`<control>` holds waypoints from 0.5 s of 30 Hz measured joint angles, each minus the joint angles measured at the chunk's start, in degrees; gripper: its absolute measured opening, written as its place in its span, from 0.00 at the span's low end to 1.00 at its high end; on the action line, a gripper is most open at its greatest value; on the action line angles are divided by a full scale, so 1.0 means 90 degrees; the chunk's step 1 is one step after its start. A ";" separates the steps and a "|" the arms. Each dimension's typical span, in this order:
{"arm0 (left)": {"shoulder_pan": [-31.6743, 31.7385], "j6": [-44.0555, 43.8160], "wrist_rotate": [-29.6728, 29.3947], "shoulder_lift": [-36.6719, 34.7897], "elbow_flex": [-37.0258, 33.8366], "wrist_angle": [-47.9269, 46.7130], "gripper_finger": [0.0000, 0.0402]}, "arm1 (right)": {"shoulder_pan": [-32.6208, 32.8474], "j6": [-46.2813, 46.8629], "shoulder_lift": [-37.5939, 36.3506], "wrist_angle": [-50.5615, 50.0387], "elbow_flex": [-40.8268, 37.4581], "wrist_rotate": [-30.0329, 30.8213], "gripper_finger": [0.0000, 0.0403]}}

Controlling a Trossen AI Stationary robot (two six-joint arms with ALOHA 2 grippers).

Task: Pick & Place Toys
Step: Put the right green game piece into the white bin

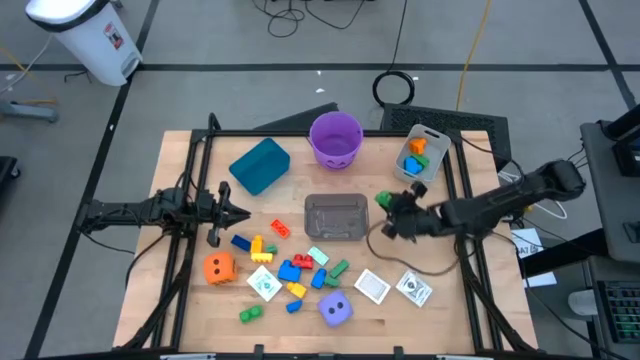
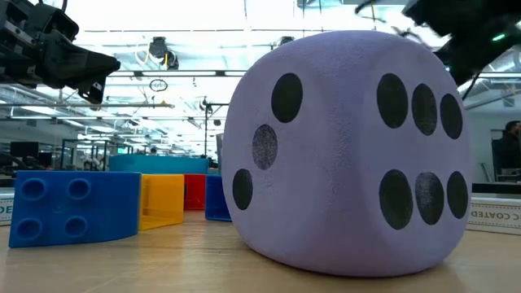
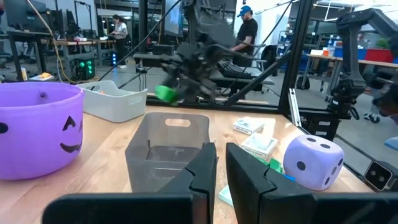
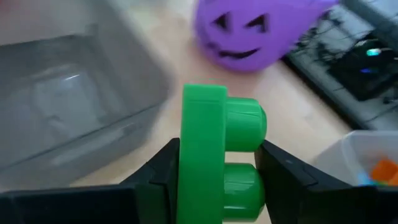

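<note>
Green block point(image 4: 221, 155) sits clamped between the fingers of the right gripper point(image 1: 388, 203), held above the table between the clear tub point(image 1: 336, 216) and the white tray point(image 1: 424, 152), near the purple bucket point(image 1: 335, 137). Left gripper point(image 1: 238, 212) rests fully closed and empty beside the teal bin point(image 1: 260, 165). Other blocks, cards and the purple die point(image 1: 336, 309) lie scattered on the table point(image 1: 180, 300).

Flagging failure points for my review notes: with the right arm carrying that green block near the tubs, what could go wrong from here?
1. The right gripper pinches the green block only by its edges, so it might slip or twist free in transit.
2. The block hangs beside the grey tub, not over it; released now, it would likely land on the table.
3. The purple bucket and white tub are close, so the arm might nudge one.
</note>
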 joint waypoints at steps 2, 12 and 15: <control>0.0002 0.0000 0.0000 -0.0001 0.0000 0.0002 0.10 | -0.0761 -0.0647 -0.0033 0.0690 -0.0081 -0.0402 0.34; 0.0002 0.0000 0.0001 0.0000 0.0000 -0.0012 0.10 | -0.4651 -0.1018 -0.0487 0.1202 -0.0122 -0.0904 0.34; 0.0002 0.0000 0.0002 -0.0001 0.0000 -0.0008 0.10 | -0.5496 -0.0449 -0.0637 0.0252 -0.0122 -0.1338 0.35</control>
